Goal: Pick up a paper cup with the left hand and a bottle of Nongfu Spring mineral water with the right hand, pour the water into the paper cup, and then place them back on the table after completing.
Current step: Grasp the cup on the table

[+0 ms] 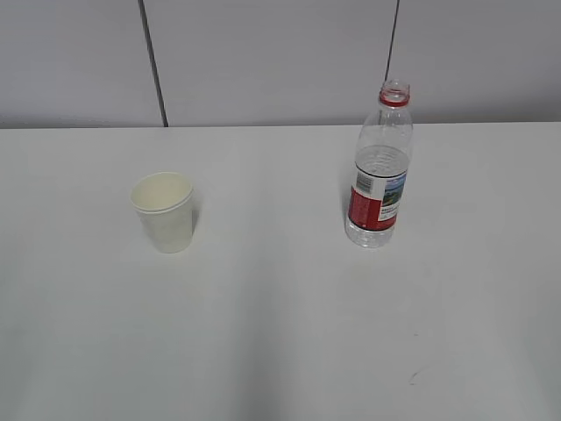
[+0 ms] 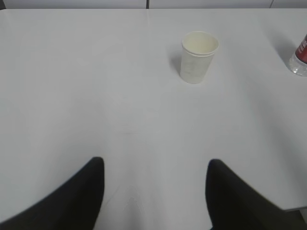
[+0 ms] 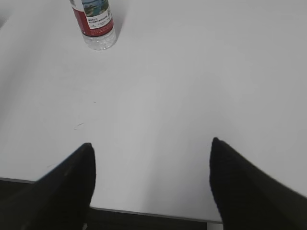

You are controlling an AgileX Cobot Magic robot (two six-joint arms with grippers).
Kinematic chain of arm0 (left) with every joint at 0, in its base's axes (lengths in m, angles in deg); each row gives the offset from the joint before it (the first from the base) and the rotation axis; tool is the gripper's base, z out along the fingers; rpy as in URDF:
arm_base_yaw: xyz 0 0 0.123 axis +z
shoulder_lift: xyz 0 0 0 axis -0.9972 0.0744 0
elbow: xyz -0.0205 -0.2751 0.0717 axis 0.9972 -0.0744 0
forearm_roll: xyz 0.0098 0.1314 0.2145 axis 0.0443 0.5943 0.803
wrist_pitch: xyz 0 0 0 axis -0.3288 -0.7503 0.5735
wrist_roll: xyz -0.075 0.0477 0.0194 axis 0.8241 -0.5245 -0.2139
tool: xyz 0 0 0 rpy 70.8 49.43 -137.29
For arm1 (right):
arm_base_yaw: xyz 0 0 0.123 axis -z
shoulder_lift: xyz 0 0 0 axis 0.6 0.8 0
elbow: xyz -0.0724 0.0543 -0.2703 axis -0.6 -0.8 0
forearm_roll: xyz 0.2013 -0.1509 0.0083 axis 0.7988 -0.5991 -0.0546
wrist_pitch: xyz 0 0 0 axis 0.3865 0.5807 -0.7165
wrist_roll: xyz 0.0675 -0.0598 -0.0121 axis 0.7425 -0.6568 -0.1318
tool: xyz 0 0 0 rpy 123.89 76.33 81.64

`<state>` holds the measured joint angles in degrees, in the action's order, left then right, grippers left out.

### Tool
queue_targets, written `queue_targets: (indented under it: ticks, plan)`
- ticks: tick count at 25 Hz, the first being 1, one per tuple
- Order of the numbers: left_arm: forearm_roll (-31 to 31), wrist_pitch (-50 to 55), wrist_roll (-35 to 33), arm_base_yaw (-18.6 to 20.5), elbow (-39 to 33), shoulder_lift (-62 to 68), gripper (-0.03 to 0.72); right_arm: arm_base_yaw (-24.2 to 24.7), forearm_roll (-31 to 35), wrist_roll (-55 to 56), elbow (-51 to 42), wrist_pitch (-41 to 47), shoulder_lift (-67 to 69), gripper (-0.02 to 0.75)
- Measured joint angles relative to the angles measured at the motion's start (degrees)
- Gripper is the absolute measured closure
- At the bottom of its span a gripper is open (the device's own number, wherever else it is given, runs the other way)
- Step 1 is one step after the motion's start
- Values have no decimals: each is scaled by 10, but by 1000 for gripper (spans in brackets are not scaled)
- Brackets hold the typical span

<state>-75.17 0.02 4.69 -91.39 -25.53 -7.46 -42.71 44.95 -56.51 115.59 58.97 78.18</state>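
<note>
A white paper cup (image 1: pixel 164 211) stands upright on the white table (image 1: pixel 280 333), left of centre. It also shows in the left wrist view (image 2: pixel 198 56), far ahead of my left gripper (image 2: pixel 156 165), which is open and empty. An uncapped Nongfu Spring bottle (image 1: pixel 380 179) with a red label and red neck ring stands upright right of centre, with clear water in it. Its lower part shows in the right wrist view (image 3: pixel 95 25), far ahead and left of my right gripper (image 3: pixel 152 146), which is open and empty. Neither arm shows in the exterior view.
A grey panelled wall (image 1: pixel 280 61) runs behind the table. The table's near edge (image 3: pixel 144 213) lies under my right gripper. The bottle's base shows at the right edge of the left wrist view (image 2: pixel 300 60).
</note>
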Motion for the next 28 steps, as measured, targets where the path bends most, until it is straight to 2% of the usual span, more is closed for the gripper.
queue_targets:
  ticks: [15, 21, 24, 28]
  plan:
    - [0, 0, 0, 0, 0, 0, 265, 0, 0, 0, 0, 0, 0, 189]
    - [0, 0, 0, 0, 0, 0, 265, 0, -35, 0, 3, -6, 0, 189]
    - [0, 0, 0, 0, 0, 0, 265, 0, -45, 0, 7, -44, 1, 189]
    - [-2, -1, 0, 0, 0, 0, 265, 0, -45, 0, 8, -145, 30, 189]
